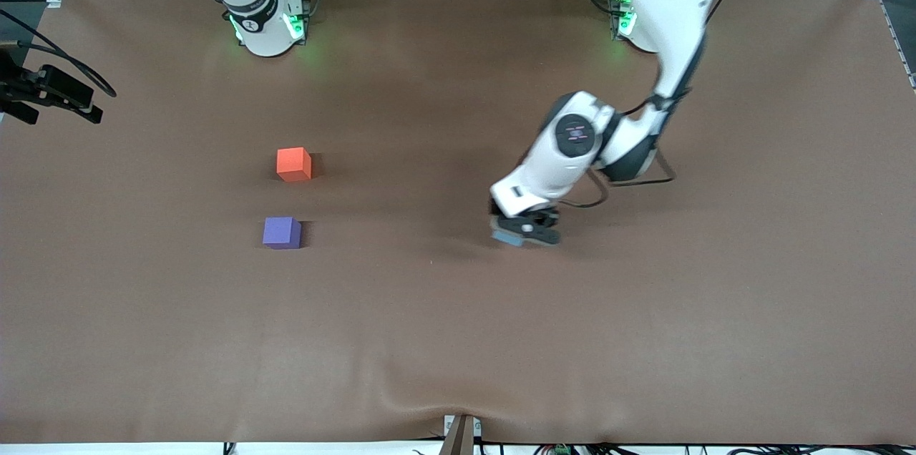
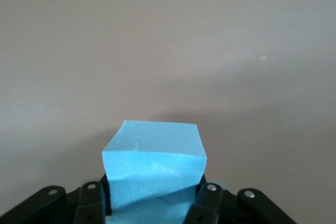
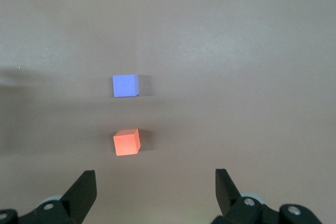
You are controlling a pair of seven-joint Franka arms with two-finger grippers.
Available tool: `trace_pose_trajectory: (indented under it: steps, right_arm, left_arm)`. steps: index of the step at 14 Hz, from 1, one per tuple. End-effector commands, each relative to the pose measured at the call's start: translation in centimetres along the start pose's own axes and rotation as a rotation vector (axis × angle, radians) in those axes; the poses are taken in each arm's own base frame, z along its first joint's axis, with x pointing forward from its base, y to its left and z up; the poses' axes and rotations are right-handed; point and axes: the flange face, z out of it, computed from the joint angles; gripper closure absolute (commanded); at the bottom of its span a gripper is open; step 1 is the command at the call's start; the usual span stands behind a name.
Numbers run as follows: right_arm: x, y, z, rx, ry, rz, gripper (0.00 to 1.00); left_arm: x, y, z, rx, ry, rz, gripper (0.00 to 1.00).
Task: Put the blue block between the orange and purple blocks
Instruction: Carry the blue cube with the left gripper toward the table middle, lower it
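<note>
Left arm: it is reached down from its base over the middle of the table (image 1: 751, 262), bent at the elbow, with the wrist tilted toward the front camera.
Left gripper (image 1: 521, 232): it is held above the table surface, fingers (image 2: 207, 203) pressed against two opposite sides of the blue block (image 2: 154, 174).
Blue block: it is clamped in the left gripper, seen in the front view as a sky-blue edge under the fingers; it is lifted off the table. It is placed well apart from the other two cubes, toward the left arm's end of the table.
Right arm: it is kept waiting, raised above the table.
Right gripper (image 3: 155, 195): its fingers are spread wide with nothing between them, well off to the side of the orange block (image 1: 294, 164).
Orange block: it is set on the table, toward the right arm's end.
Purple block (image 1: 281, 232): it is set near the orange block and nearer to the front camera, with a bare gap between the two.
</note>
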Motion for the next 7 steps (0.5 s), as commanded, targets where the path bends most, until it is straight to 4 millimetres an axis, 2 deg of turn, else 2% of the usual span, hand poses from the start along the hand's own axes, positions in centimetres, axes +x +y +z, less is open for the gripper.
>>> trace_pose_trajectory:
  steps: [1,3,4,5,6,7]
  right_arm:
    - [-0.1,0.3,-0.3,-0.002,0.007,0.002,0.0]
    - [-0.2,0.3,-0.4,-0.002,0.01,0.002,0.0]
    - [-0.1,0.4,-0.3,-0.002,0.01,0.004,0.0]
    - [-0.2,0.3,-0.4,-0.002,0.012,0.002,0.0]
    - [-0.1,0.3,-0.3,-0.002,0.01,0.002,0.0]
    - [-0.1,0.3,-0.4,-0.002,0.013,0.002,0.0]
  left_arm:
    - [0.6,6.9,3.6,-0.005,-0.044,-0.092,1.0]
    - [-0.2,8.5,4.6,0.003,-0.049,-0.129,1.0]
    - [0.0,9.2,4.1,-0.006,-0.037,-0.134,1.0]
    - [0.0,9.6,3.8,-0.011,-0.034,-0.153,0.96]
    - [-0.4,10.4,3.9,-0.012,-0.035,-0.181,0.12]
    - [-0.6,11.3,3.2,-0.016,-0.028,-0.25,0.0]
